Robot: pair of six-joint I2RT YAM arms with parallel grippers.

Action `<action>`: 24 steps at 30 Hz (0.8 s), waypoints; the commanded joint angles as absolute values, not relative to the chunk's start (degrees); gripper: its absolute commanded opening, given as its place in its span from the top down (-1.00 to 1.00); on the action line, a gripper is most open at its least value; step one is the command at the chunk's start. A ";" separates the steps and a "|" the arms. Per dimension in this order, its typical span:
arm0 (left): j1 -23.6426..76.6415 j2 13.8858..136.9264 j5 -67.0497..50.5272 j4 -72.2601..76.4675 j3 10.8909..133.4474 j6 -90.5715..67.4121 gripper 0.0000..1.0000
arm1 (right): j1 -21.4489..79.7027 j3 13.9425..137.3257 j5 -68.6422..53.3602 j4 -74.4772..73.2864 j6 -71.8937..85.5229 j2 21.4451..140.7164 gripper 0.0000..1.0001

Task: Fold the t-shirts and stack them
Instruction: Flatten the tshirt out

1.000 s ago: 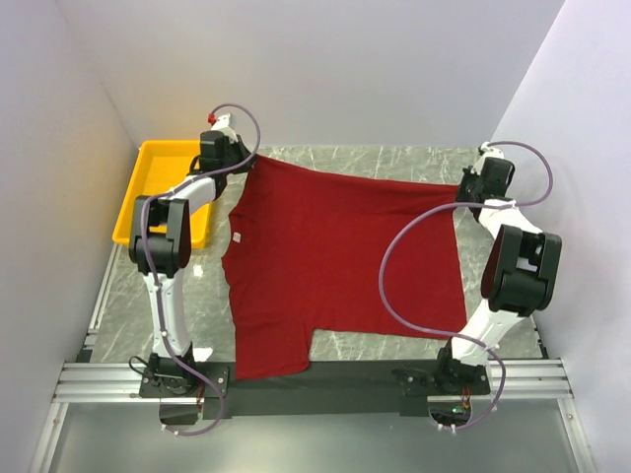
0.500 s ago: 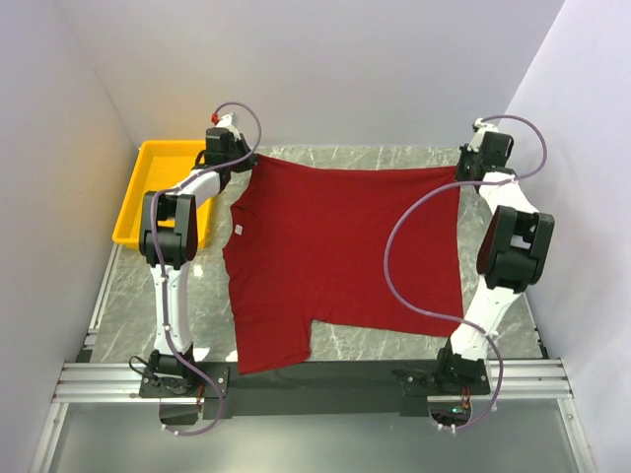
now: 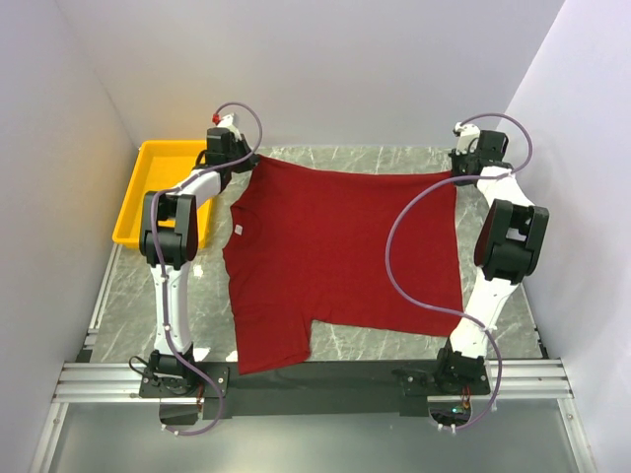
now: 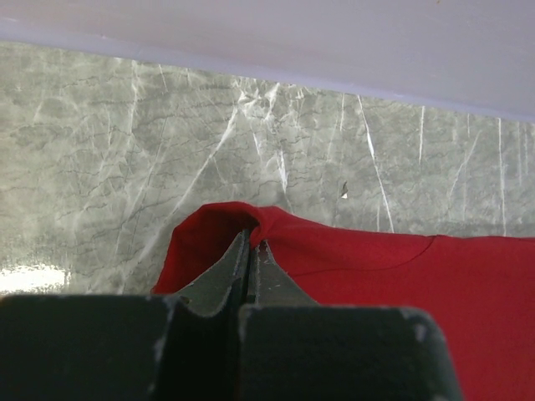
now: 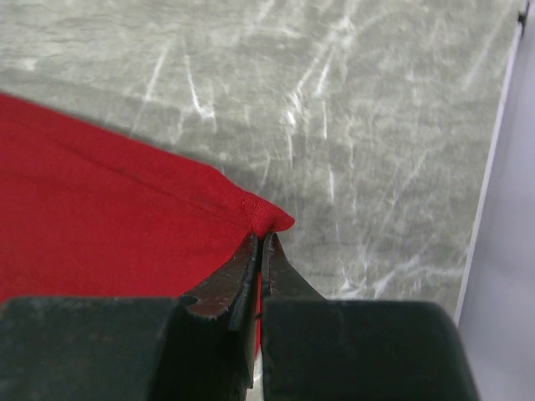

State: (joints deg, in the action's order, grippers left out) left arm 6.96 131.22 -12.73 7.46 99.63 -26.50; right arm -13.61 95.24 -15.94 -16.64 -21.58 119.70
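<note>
A red shirt [image 3: 335,256] lies spread on the marble tabletop [image 3: 128,296]. The left jaws pinch one far corner, the right jaws the other.

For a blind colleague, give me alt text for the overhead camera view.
A dark red t-shirt lies spread on a marble table, its two far corners pinched by the left tool and right tool. A yellow bin sits at far left.

Both arms here, left arm [image 3: 168,296] and right arm [image 3: 482,305]: white links, black joints, looping purple cables [image 3: 387,251], black bases [image 3: 168,374], dark tapered fingers [image 4: 219,280].
</note>
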 commanded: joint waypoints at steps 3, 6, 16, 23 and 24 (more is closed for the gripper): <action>7.21 129.82 -11.52 10.90 98.61 -23.82 0.99 | -13.36 93.61 -19.95 -11.87 -25.13 119.71 1.00; 7.29 129.20 -11.78 12.04 97.47 -22.15 0.99 | -13.36 92.90 -20.30 -10.55 -27.06 120.32 1.00; 7.47 127.79 -11.34 15.73 94.39 -16.97 0.99 | -14.50 90.79 -22.50 -5.36 -33.92 120.32 1.00; 8.09 127.01 -12.39 13.89 94.49 -15.30 0.99 | -15.21 90.26 -28.47 -8.52 -44.81 120.41 1.00; 8.00 126.65 -12.74 13.97 93.53 -15.03 0.99 | -15.21 90.18 -29.35 -9.22 -46.30 120.15 1.00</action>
